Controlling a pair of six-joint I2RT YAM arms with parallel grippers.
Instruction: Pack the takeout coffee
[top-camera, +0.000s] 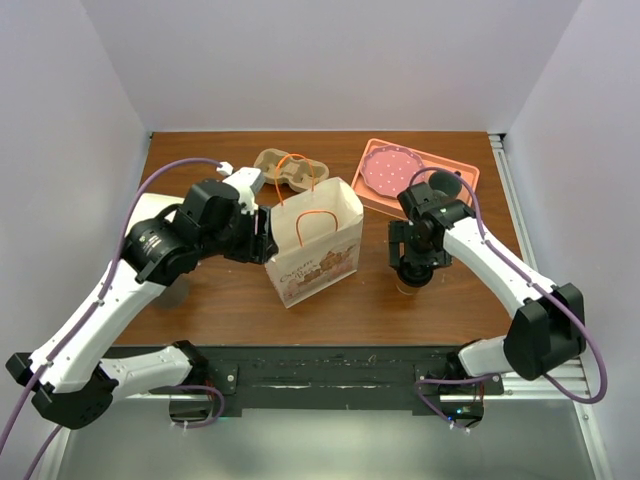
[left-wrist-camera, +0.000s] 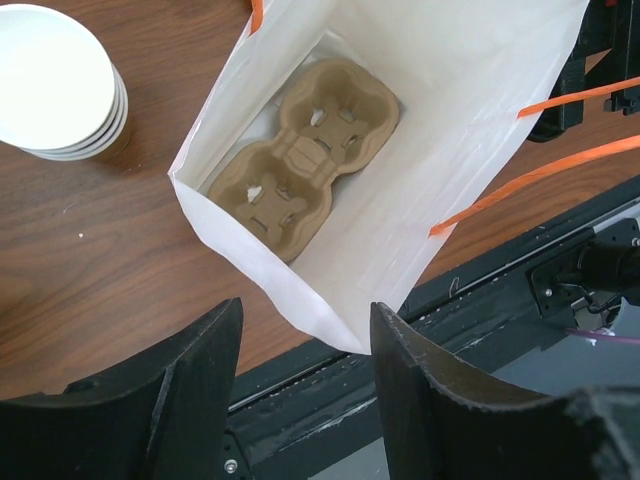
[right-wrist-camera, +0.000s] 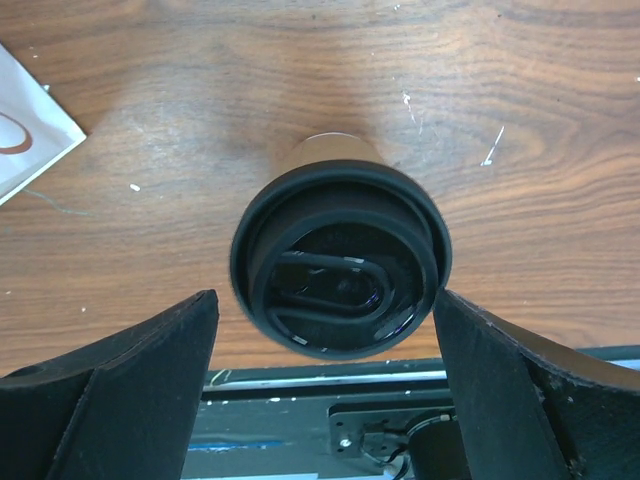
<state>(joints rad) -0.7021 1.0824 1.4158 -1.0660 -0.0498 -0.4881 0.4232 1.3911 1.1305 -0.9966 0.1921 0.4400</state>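
Note:
The takeout coffee (right-wrist-camera: 340, 260), a tan paper cup with a black lid, stands on the wooden table right of the bag. My right gripper (right-wrist-camera: 325, 320) hangs over it, open, with a finger on either side of the lid. In the top view only a bit of the cup (top-camera: 410, 287) shows under that gripper (top-camera: 412, 265). The white paper bag (top-camera: 315, 245) with orange handles stands open at mid-table. My left gripper (left-wrist-camera: 305, 345) is open at the bag's left rim, a corner of the rim (left-wrist-camera: 350, 325) lying between its fingers. A brown pulp carrier (left-wrist-camera: 305, 155) lies in the bottom of the bag.
A stack of white lidless cups (left-wrist-camera: 60, 85) stands left of the bag. At the back right is a pink tray (top-camera: 465, 172) with a dotted pink plate (top-camera: 390, 170). A pulp carrier (top-camera: 285, 168) shows behind the bag's top edge.

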